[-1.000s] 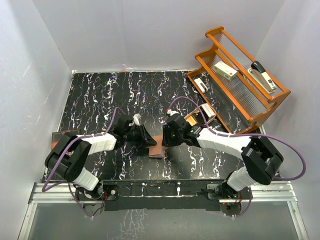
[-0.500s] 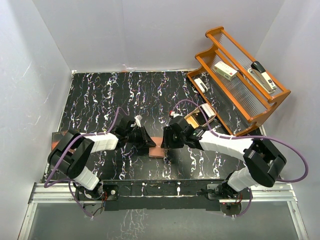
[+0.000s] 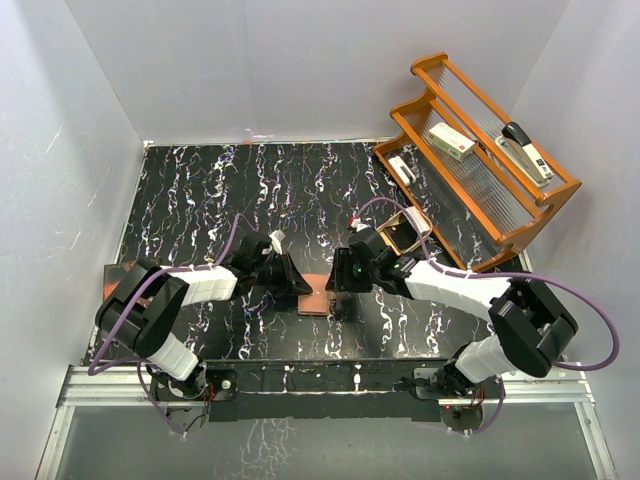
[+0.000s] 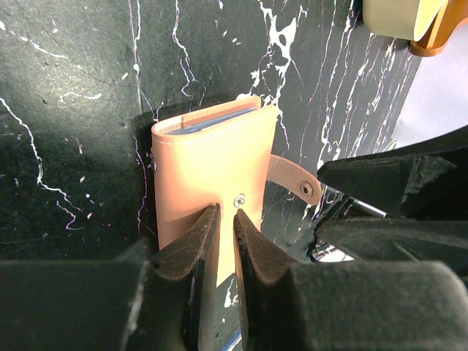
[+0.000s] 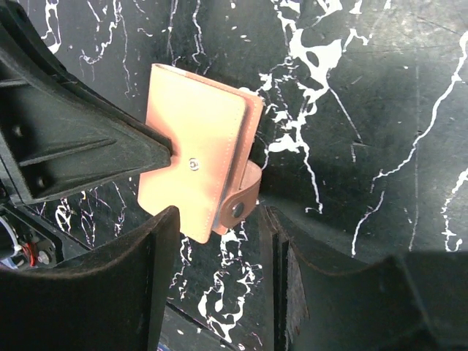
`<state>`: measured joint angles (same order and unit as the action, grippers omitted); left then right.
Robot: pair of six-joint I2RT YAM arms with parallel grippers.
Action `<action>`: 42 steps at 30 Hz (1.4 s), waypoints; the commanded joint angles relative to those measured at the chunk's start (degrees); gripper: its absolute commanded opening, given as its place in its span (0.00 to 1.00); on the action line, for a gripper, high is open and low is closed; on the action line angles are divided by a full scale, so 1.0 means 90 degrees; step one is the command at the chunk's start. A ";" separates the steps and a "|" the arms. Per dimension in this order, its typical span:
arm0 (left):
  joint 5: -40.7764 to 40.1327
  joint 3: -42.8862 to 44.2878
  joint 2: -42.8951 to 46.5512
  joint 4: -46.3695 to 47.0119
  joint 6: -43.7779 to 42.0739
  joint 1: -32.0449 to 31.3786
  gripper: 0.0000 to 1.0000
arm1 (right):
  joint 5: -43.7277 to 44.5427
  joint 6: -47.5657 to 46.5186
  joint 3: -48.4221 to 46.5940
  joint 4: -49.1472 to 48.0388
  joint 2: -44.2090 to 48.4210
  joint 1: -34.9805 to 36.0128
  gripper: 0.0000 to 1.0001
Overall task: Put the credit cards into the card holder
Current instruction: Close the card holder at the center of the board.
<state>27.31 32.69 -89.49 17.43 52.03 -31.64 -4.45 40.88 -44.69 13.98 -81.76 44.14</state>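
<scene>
The reddish-brown card holder point(image 3: 318, 298) lies folded shut on the black marbled table between both arms. Its snap tab point(image 4: 292, 179) hangs loose, unfastened, on the right side. A light blue credit card edge point(image 4: 216, 121) shows inside the holder's far end; the rest of the cards is hidden. My left gripper point(image 4: 227, 212) is shut to a thin slit, its tips resting on top of the holder's cover point(image 5: 194, 139). My right gripper point(image 5: 219, 210) is open, and the holder's near corner and tab point(image 5: 241, 201) lie just ahead of its fingertips.
An orange wooden rack point(image 3: 480, 170) stands at the back right with a stapler point(image 3: 527, 150) and small boxes. A tan dish point(image 3: 405, 232) sits just behind the right arm. A dark booklet point(image 3: 122, 270) lies at the table's left edge.
My right gripper has opened wider and drawn back a little to the right. My left gripper has narrowed slightly and stays on the holder, which has not moved.
</scene>
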 commanded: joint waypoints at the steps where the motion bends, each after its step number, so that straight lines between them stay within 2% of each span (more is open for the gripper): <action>1: -0.0282 -0.0106 0.0085 -0.0228 -0.0103 -0.0025 0.14 | -0.0601 0.0023 0.0263 -0.0683 0.0197 -0.0289 0.45; 6: -0.0318 -0.0133 0.0149 -0.0247 -0.0080 -0.0026 0.14 | -0.1053 0.0229 0.0534 -0.1214 0.0094 -0.0315 0.45; 17: -0.0320 -0.0251 0.0218 -0.0125 0.0017 -0.0021 0.14 | -0.1428 0.0257 0.0517 -0.1655 -0.0234 -0.0321 0.43; 42: -0.0349 -0.0302 0.0178 -0.0004 0.0147 -0.0054 0.14 | -0.1952 0.0109 0.0151 -0.1716 -0.0620 -0.0312 0.37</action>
<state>26.11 31.07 -88.75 19.55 54.04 -31.77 -21.21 42.54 -39.97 1.08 -87.68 41.23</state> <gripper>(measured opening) 0.138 0.370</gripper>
